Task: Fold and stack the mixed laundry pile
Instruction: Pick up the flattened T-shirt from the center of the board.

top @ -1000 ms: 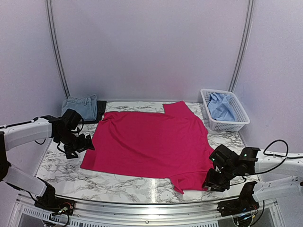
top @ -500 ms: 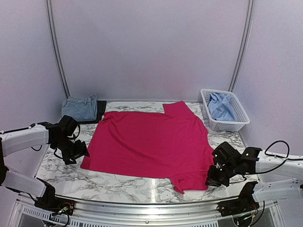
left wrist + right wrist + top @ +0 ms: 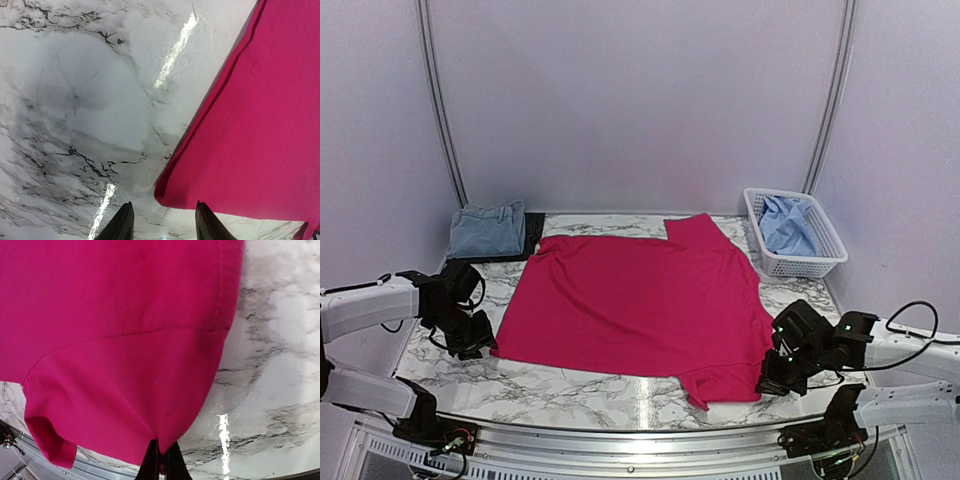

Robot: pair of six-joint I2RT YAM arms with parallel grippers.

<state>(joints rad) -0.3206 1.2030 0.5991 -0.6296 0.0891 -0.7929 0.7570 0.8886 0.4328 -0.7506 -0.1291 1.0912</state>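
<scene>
A bright pink-red T-shirt [image 3: 635,300] lies spread flat across the marble table [image 3: 590,395]. My left gripper [image 3: 478,340] hangs low at the shirt's near left corner [image 3: 167,192], jaws apart, with the corner just ahead of the fingertips [image 3: 125,220] and nothing between them. My right gripper [image 3: 768,378] is shut on the shirt's near right edge [image 3: 165,435], the cloth pinched between its fingers [image 3: 151,460]. A folded faded denim piece [image 3: 488,228] lies on a dark garment [image 3: 533,235] at the back left. A light blue shirt [image 3: 785,225] sits crumpled in the basket.
A white slatted plastic basket [image 3: 825,262] stands at the back right corner. The table's metal front rail [image 3: 640,450] runs close below the right gripper. Pale curtain walls enclose the table on three sides.
My left gripper moved toward the near left, down to the shirt's corner, its jaws narrowing. My right gripper closed on the shirt's near right edge and has held still since.
</scene>
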